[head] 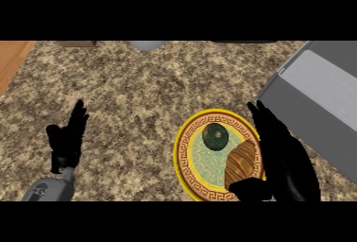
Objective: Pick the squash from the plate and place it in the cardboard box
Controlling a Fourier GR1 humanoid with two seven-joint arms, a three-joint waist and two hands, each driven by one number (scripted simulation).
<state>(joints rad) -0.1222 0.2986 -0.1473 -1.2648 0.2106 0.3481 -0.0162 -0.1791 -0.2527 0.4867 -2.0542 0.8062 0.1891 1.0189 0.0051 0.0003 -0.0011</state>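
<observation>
A round, dark green squash (216, 137) lies on a plate (183, 156) with a yellow rim and a brown patterned band, at the lower middle of the head view. A brown loaf-like item (241, 163) lies on the same plate, just right of the squash. My right hand (282, 156) stands over the plate's right edge, fingers straight and pointing away, thumb low near the brown item; it holds nothing. My left hand (67, 137) rests open at the lower left, fingers up. The grey box (317, 101) stands at the right, its inside pale.
The counter is speckled brown stone. A wooden surface (12, 59) borders it at the top left. A pale round object (146, 45) and a brown item (77, 44) show partly at the far edge.
</observation>
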